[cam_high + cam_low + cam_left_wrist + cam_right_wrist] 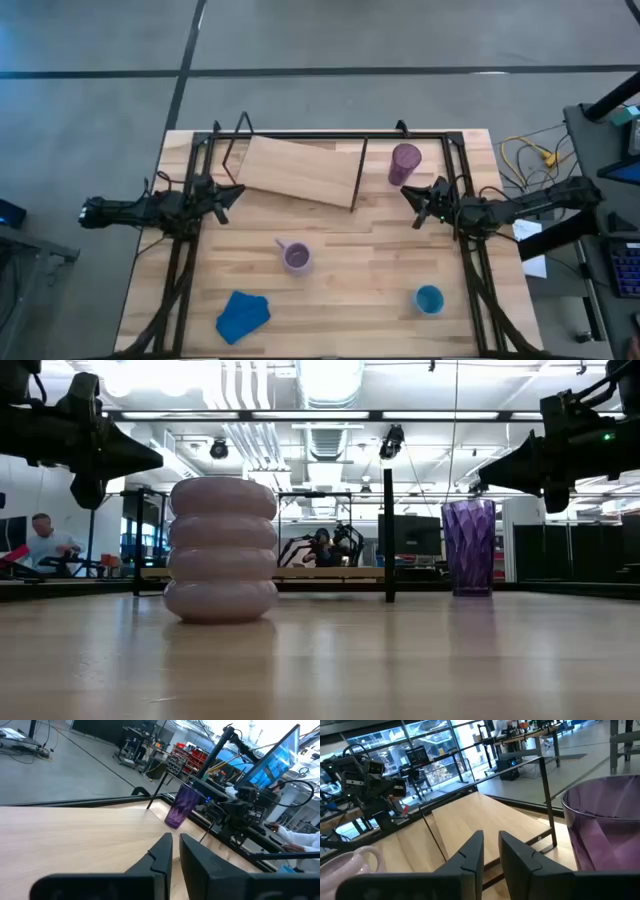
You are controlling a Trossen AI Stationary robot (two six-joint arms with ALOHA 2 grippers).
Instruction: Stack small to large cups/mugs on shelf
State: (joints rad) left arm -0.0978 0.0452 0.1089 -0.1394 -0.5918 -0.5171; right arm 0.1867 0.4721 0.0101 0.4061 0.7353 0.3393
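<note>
From above, the whole surface point(350, 260) is visible. The shelf point(300, 170) lies at the far side, a little turned, with its black rod frame around it. The purple tumbler point(405, 163) stands upright just beside the shelf's right end. The lavender mug point(297, 257) is near the middle of the surface, and the small blue cup point(429, 299) is near the front right. A blue cloth point(243, 314) lies at the front left.

The level view hides the blue cup and the cloth, but it shows the mug's ringed wall.

The left gripper point(228, 195) hangs near the shelf's left end, empty, fingers nearly closed. The right gripper point(412, 200) hangs close in front of the tumbler, also empty with a narrow gap.
</note>
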